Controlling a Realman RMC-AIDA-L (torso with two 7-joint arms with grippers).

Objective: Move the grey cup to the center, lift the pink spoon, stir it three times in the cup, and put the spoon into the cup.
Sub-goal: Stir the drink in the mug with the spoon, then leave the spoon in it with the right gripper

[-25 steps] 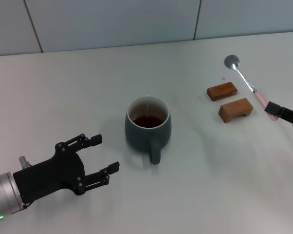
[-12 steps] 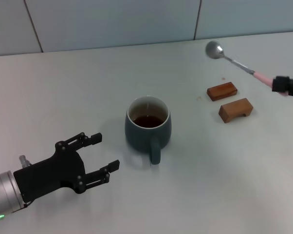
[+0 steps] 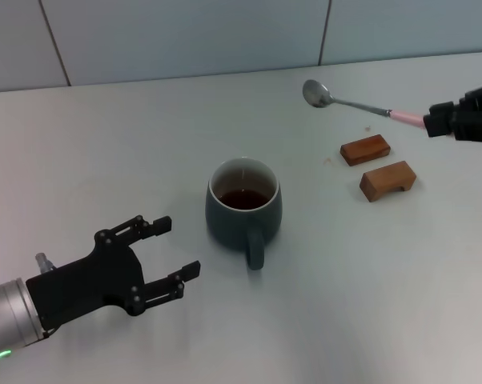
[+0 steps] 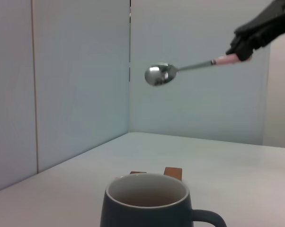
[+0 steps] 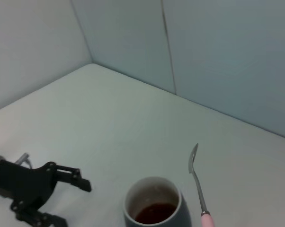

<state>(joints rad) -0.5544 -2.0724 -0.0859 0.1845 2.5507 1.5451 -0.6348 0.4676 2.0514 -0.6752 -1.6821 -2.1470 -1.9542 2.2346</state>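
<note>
Pink spoon [image 3: 361, 105] looks light, stiff and slim, likely to pivot; the right gripper [image 3: 443, 122] is clamped on its handle end, bowl well above the grey cup [image 3: 243, 210]. Left gripper [image 3: 165, 257] rests spread apart beside the cup.

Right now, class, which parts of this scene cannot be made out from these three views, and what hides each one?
1. Right pincer: head view cuts off most of it at the edge; only the tip on the pink spoon shows.
2. Spoon handle end: covered by that pincer in head and left wrist views, cut off in the right wrist view.
3. Grey cup: its base is cut off in both wrist views.
4. Wooden blocks: mostly behind the cup in the left wrist view.
</note>
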